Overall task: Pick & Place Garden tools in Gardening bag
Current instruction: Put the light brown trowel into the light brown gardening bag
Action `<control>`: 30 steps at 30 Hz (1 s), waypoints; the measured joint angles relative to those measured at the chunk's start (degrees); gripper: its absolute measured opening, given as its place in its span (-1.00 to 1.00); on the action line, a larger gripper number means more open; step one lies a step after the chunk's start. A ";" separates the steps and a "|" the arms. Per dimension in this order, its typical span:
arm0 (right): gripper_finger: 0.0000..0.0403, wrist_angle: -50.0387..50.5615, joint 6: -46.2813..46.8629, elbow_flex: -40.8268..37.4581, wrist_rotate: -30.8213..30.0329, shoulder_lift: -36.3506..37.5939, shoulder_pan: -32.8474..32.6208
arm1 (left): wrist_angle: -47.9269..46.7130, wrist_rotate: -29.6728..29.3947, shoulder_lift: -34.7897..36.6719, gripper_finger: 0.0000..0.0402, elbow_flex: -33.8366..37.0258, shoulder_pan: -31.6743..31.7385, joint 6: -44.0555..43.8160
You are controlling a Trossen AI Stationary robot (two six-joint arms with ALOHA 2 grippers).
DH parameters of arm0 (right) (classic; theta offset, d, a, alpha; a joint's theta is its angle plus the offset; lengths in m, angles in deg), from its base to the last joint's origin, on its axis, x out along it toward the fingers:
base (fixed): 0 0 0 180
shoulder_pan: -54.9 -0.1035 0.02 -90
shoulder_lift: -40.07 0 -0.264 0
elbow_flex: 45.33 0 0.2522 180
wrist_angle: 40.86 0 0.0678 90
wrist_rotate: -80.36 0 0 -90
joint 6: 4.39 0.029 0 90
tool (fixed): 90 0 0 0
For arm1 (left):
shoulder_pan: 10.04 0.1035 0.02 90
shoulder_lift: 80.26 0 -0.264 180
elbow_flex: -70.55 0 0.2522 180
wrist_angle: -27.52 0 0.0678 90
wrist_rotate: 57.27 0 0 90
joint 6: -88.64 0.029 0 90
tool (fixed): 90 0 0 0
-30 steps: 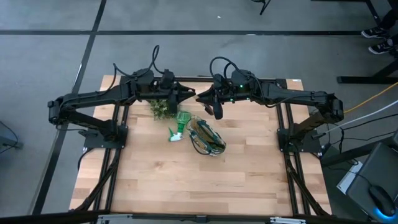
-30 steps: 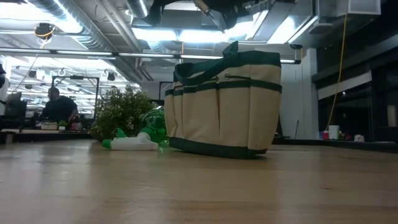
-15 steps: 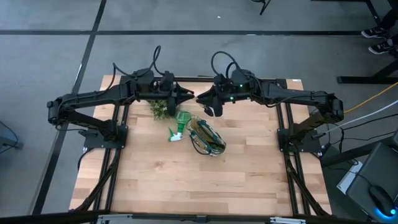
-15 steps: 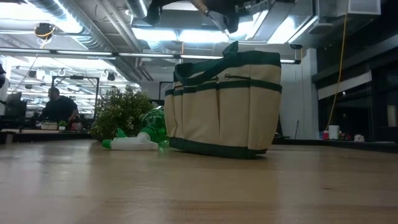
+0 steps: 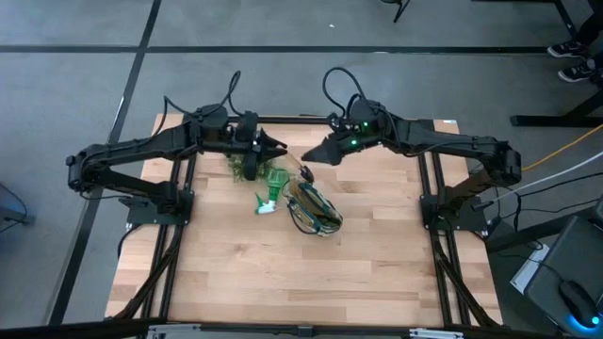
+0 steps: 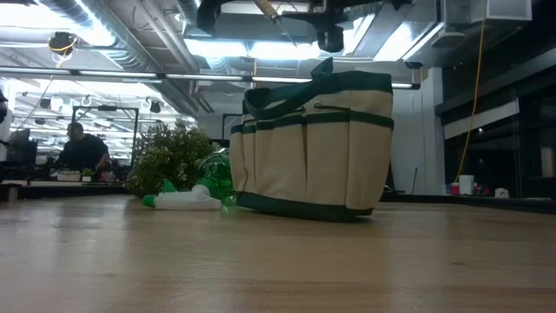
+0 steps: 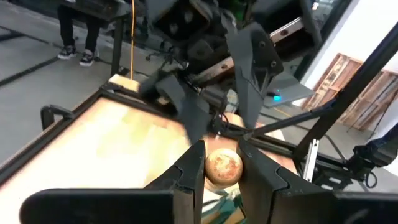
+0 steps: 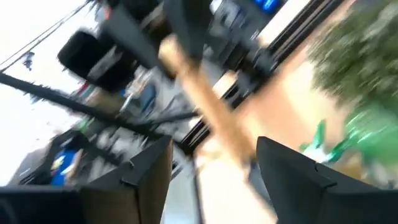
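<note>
A wooden-handled garden tool [image 8: 208,109] hangs high over the table's far middle, with my left gripper [image 5: 281,149] shut on it. My right gripper [image 5: 309,156] faces it from the right. Its fingers [image 8: 211,146] stand open on either side of the handle; whether they touch it I cannot tell. Below stands the beige gardening bag [image 5: 314,209] with green trim, upright on its base [image 6: 304,209]. A green-and-white plastic tool [image 5: 268,196] lies flat on the wood to the bag's left [image 6: 184,198]. My left gripper pinches the rounded butt end of the wooden handle [image 7: 224,167] between its two fingers [image 7: 193,165]. It comes roughly level from the table's left, and the handle runs on along the fingers toward the right gripper. The tool is lifted clear [image 6: 265,9], above the bag's height.
A bushy green plant [image 5: 247,165] stands under the left wrist, behind the plastic tool [image 6: 169,156]. Bare wood stretches across the near half of the table [image 5: 283,282]. A person [image 6: 82,148] sits in the room far behind.
My right gripper has opened, let go of the wooden handle, and rolled about its own length, staying nearly level. My left gripper, still shut on the handle, has drawn a little toward the table's left with the tool. Bag and plastic tool have not moved.
</note>
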 joint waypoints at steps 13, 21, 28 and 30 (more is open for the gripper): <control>-0.03 32.54 -10.90 -0.02 12.28 11.84 0.87 | 0.72 -20.58 0.80 -0.68 -0.02 -14.50 -6.62; -0.10 46.42 -17.48 -0.02 1.99 22.02 -4.88 | 1.02 -29.91 -2.44 -0.68 -0.02 -22.45 -13.26; -0.10 51.92 -17.61 0.00 -7.18 25.03 -11.19 | 3.28 -33.32 -5.99 -0.68 -0.05 -27.09 -22.19; -0.10 52.72 -17.34 0.00 -8.32 25.08 -12.73 | 3.54 -34.13 -6.89 -0.68 -0.72 -27.77 -23.30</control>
